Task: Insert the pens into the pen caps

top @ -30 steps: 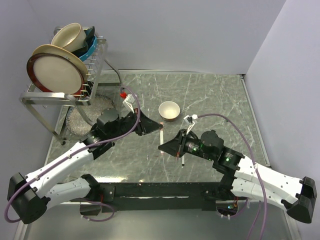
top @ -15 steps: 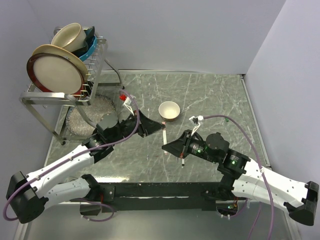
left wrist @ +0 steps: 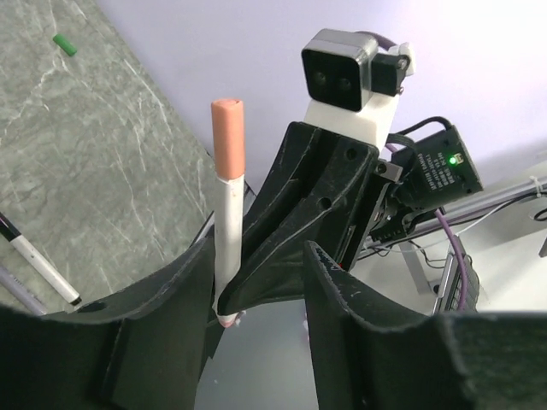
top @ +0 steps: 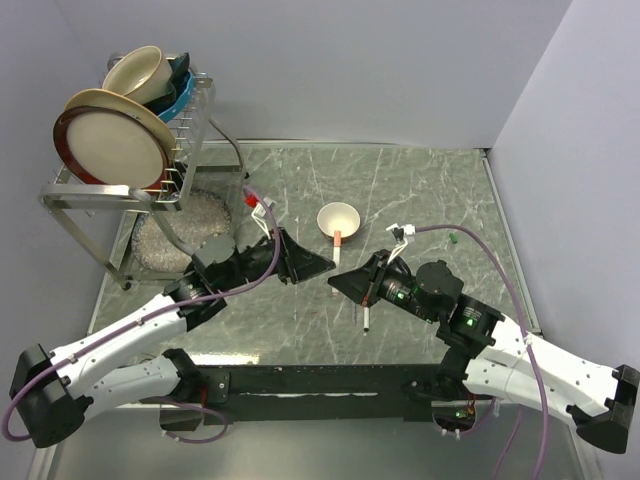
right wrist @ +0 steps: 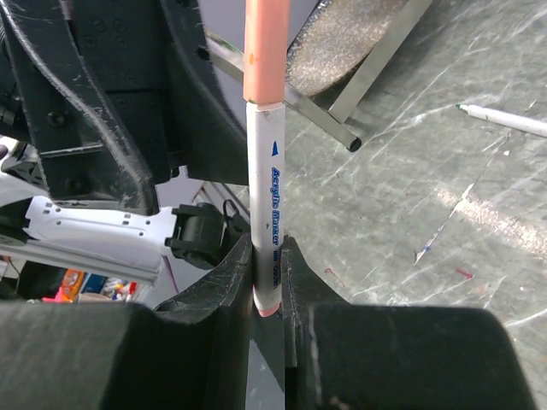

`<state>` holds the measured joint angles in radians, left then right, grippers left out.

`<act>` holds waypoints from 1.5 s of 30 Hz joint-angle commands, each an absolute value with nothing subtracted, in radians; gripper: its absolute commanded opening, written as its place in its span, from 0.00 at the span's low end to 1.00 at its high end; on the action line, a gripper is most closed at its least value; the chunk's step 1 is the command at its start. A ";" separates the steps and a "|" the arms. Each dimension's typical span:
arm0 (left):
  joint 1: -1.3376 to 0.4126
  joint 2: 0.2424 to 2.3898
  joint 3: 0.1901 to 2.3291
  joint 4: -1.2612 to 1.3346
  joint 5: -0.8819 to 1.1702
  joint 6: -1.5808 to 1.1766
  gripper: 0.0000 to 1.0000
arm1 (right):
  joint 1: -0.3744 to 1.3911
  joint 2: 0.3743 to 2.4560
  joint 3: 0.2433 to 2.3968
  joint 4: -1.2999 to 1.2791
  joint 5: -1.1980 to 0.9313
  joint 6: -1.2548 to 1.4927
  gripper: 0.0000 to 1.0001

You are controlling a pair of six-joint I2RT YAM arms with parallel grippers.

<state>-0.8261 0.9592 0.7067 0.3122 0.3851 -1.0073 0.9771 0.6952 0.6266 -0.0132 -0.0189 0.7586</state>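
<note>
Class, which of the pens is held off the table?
The capped pen, salmon-red cap on, clamped in the right gripper. The others, like the black-tipped pen, lie flat on the table.

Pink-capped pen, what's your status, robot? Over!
Right end effector shut on white-barrelled marker pen, salmon-red cap on. Left end effector open around it. Nothing in the way. Over.

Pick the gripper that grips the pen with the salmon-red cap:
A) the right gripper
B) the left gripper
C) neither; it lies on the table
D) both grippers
A: in the right wrist view the right gripper pinches the pen low on its white barrel, holding it off the table, while the left gripper has its jaws open, far wider than the pen.
</note>
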 commanded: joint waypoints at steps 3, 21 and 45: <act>-0.830 0.988 0.762 0.299 0.417 -0.948 0.52 | 0.977 0.709 0.696 0.044 -0.067 0.732 0.00; -0.831 0.976 0.802 0.294 0.429 -0.919 0.20 | 0.977 0.727 0.670 0.132 -0.170 0.752 0.00; -0.856 0.953 0.827 0.324 0.445 -0.911 0.07 | 0.977 0.808 0.735 0.123 -0.201 0.762 0.00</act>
